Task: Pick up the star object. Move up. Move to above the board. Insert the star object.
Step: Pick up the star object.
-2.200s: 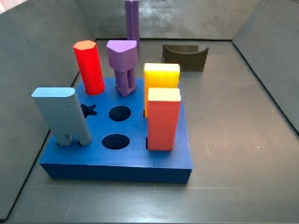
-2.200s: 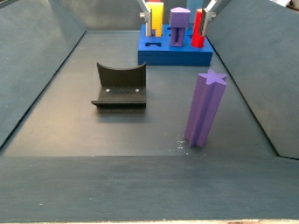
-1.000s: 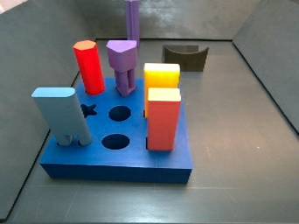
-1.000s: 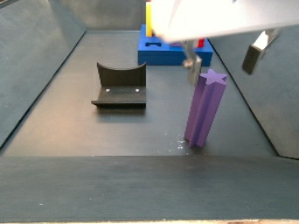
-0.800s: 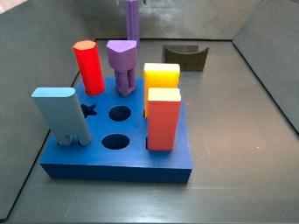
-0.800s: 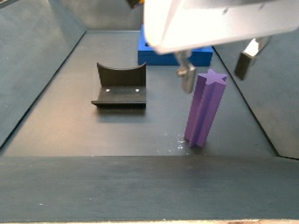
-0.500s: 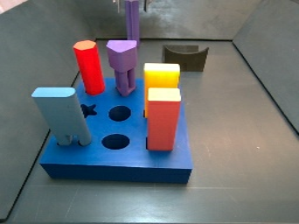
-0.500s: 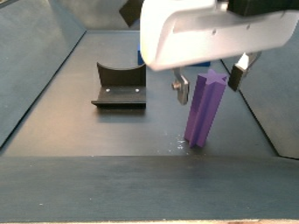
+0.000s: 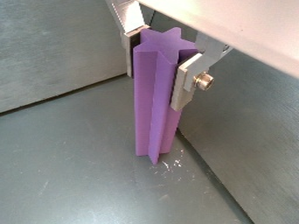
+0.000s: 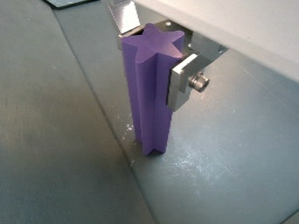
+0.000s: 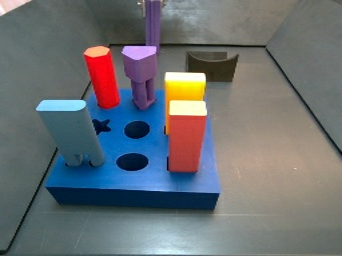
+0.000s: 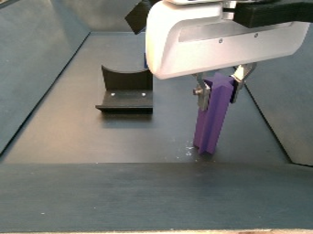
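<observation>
Gripper (image 9: 158, 54) fingers straddle the top of the star object (image 9: 156, 101) — plates close beside its ridges, whether clamped I cannot tell — which stands upright on the floor, well apart from the board (image 11: 134, 190), placed for lifting.

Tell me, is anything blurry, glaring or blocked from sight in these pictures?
In both wrist views the star object looks sharp between the gripper's jaws, with pale specks on the floor at its base. In a side view the gripper's white body fills the upper frame, hiding the board, which shows evenly lit in a side view.
</observation>
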You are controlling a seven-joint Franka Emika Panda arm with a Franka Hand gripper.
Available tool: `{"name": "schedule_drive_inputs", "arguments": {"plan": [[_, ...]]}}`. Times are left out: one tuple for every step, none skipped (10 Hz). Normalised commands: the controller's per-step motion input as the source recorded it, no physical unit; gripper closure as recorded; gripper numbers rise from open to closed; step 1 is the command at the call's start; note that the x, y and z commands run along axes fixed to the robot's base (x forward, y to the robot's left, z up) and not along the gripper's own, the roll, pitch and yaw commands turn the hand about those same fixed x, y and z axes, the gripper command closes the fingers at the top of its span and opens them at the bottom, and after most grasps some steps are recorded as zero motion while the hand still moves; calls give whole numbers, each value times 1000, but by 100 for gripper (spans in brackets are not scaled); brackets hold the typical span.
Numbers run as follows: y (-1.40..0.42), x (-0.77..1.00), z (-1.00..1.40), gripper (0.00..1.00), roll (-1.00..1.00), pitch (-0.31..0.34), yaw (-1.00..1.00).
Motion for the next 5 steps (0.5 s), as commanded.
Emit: {"name": "schedule_drive_inputs", "arguments": {"plan": [[0, 0, 0, 100, 0, 0, 0], [0, 0, 0, 100, 0, 0, 0], [0, 0, 0, 100, 0, 0, 0], [0, 0, 0, 100, 0, 0, 0], [0, 0, 0, 100, 0, 0, 0]]}}
